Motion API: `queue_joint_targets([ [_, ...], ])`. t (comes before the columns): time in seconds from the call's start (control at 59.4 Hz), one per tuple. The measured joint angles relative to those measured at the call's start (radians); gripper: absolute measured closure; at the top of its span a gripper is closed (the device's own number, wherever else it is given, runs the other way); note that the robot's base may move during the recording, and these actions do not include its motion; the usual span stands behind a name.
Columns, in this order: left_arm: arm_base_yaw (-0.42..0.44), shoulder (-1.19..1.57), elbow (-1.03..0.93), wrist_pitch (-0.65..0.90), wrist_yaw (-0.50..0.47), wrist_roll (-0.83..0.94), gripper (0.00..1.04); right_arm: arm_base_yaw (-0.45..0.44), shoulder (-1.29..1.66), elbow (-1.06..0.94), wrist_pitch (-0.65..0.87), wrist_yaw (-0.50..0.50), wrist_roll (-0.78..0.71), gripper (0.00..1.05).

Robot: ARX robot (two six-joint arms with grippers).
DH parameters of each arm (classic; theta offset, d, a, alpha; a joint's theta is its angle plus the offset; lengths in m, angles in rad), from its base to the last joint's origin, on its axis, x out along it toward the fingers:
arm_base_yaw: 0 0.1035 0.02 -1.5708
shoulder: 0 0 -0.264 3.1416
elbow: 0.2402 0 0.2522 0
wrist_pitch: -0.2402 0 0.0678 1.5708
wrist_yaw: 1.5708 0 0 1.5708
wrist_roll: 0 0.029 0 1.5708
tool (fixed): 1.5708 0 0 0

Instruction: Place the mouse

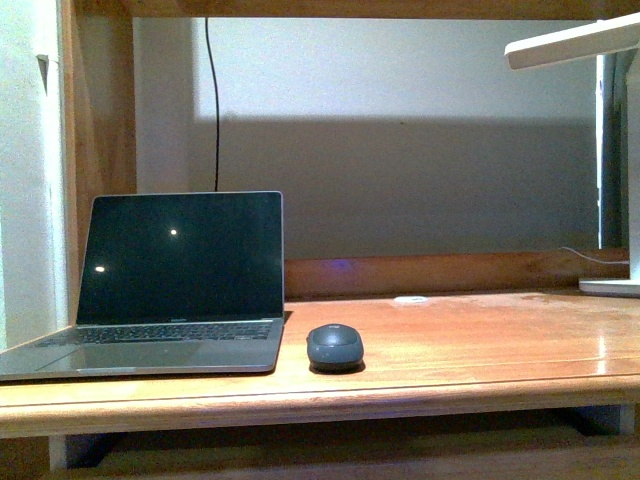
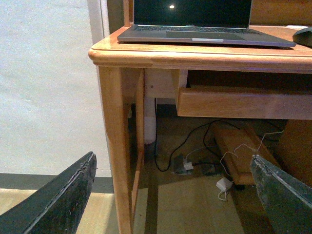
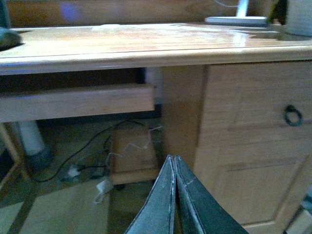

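The small dark grey mouse [image 1: 335, 346] rests on the wooden desk [image 1: 480, 350], just right of the open laptop [image 1: 165, 290]. Only an edge of the mouse [image 2: 303, 35] shows in the left wrist view, and a dark sliver of the mouse [image 3: 7, 38] in the right wrist view. My left gripper [image 2: 170, 195] is open and empty, held low in front of the desk's left leg. Below the desk edge, my right gripper [image 3: 174, 165] is shut with nothing in it. Neither arm shows in the front view.
A white lamp [image 1: 600, 60] stands at the desk's right end on its base [image 3: 236, 20]. Under the desk are a shallow shelf [image 2: 243, 102], cables and a power strip [image 2: 195, 163]. A cabinet with a ring handle [image 3: 293, 116] is on the right.
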Motion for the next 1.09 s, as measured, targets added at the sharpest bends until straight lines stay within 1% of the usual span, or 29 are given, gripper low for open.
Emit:
queue_joint_targets([
  [0.32,0.0,0.0,0.0,0.0,0.0,0.0,0.08,-0.01,-0.001,0.0,-0.001,-0.013,0.0,1.02],
  [0.438,0.0,0.0,0.0,0.0,0.0,0.0,0.08,-0.01,-0.001,0.0,-0.001,-0.013,-0.002,0.8],
  [0.539,0.0,0.0,0.0,0.0,0.0,0.0,0.08,-0.01,-0.001,0.0,-0.001,-0.013,-0.002,0.65],
  [0.724,0.0,0.0,0.0,0.0,0.0,0.0,0.08,-0.01,-0.001,0.0,-0.001,-0.013,-0.002,0.32],
  [0.893,0.0,0.0,0.0,0.0,0.0,0.0,0.08,-0.01,-0.001,0.0,-0.001,-0.013,-0.002,0.06],
  [1.095,0.0,0.0,0.0,0.0,0.0,0.0,0.08,-0.01,-0.001,0.0,-0.001,-0.013,-0.002,0.07],
])
